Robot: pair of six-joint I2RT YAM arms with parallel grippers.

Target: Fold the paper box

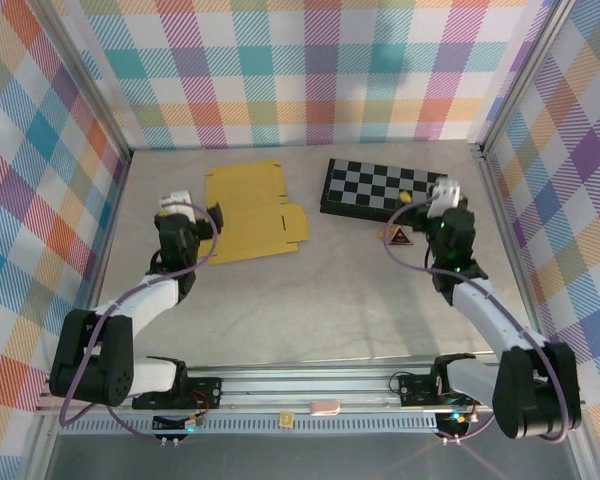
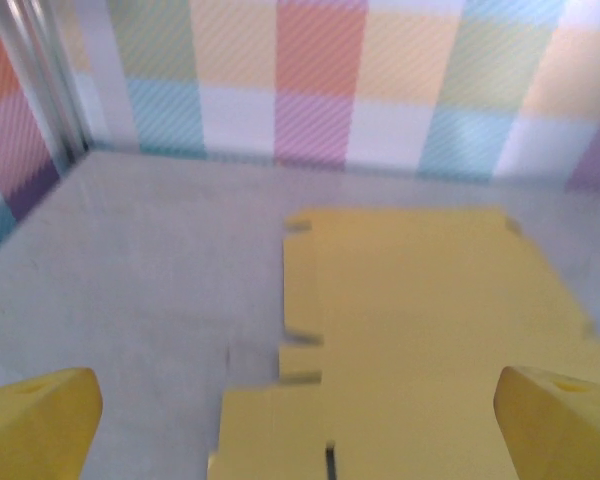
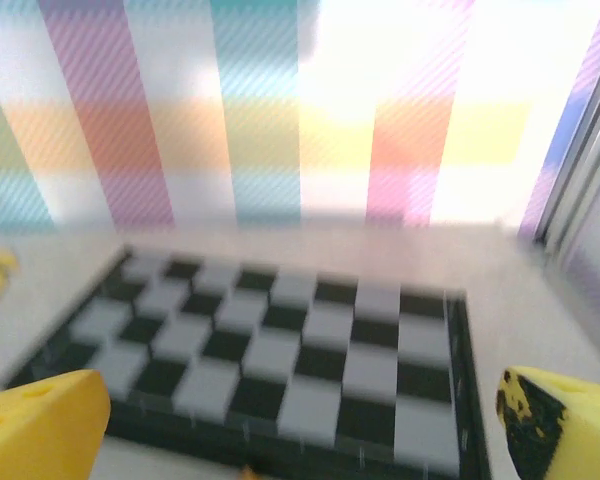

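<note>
Left gripper [image 2: 295, 400] first: yellow fingers [image 2: 40, 420] spread wide, clamped on nothing, well above the table [image 1: 310, 300], right at the near left edge of the paper box [image 1: 250, 215]. Right gripper [image 3: 300, 400] likewise: spread wide, empty, poised at the near right corner of the checkered board [image 1: 380, 187], well apart from the cardboard. Farther out, left of centre: the paper box, a flat unfolded sheet with flaps and tabs, beside the board with a gap between. Looks light and thin, probably fairly stiff across the panels and weak along the creases. Likely to slide on the smooth table if pushed from one side only. Likely to crumple or tear if pinched hard at a small tab. Hard to get under while lying flat like this; probably calls for slipping a fingertip beneath a free flap first. Best to take hold at the outer edge of a side flap, close to a crease line, with one gripper, while pinning the main panel with the other. No fold started, by the look of it. Beyond everything, the plaid back wall [image 1: 300, 70].
</note>
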